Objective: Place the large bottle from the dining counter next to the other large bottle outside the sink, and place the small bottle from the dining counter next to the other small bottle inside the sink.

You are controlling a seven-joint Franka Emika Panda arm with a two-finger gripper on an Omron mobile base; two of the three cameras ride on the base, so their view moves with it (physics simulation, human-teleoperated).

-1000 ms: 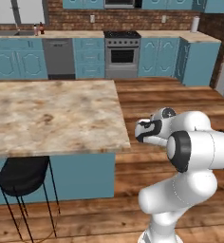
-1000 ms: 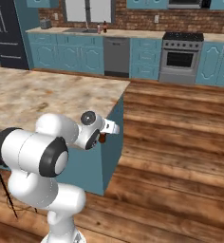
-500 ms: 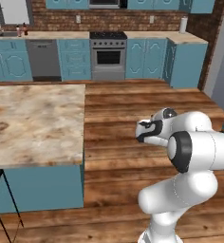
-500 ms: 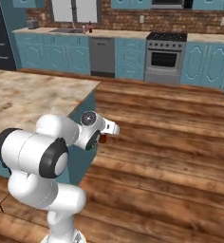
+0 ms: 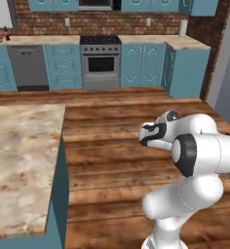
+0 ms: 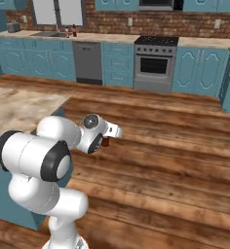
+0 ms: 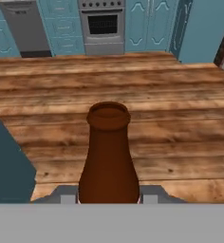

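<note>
On my left base view, the dining table (image 5: pixel 19 165) sits at the left edge, its marbled top bare where I can see it, with wooden floor (image 5: pixel 112 146) stretching right of it. My arm rises from the lower right, folded tight: the big white elbow link bulges at the right and the forearm doubles back toward the middle, so the hand (image 5: pixel 147 135) hangs at about mid-height over the floor, well clear of the table's corner. I can't make out the fingers from this side.

In the right base view, the arm comes up from the lower left, the shoulder and elbow stacked close, the wrist pointing rightward. The hand (image 6: pixel 106 139) is tucked just under the wrist flange, and I can see a bit of dark brown poking out beneath it: the small bottle (image 6: pixel 105 142). Far back along the wall, the sink (image 6: pixel 45 34) is set into the counter at the upper left, with two small bottles standing just right of it by the window; they are too small for me to tell apart. The dishwasher (image 6: pixel 88 62) and then the oven (image 6: pixel 154 70) follow to the right.

In my hand view, the small bottle (image 7: pixel 108 156) stands upright between the fingers, its open mouth toward the camera, its body pinched by both pads (image 7: pixel 66 194). So the hand is closed on the small bottle, carrying it over the floor, with the oven (image 7: pixel 102 26) straight ahead.
</note>
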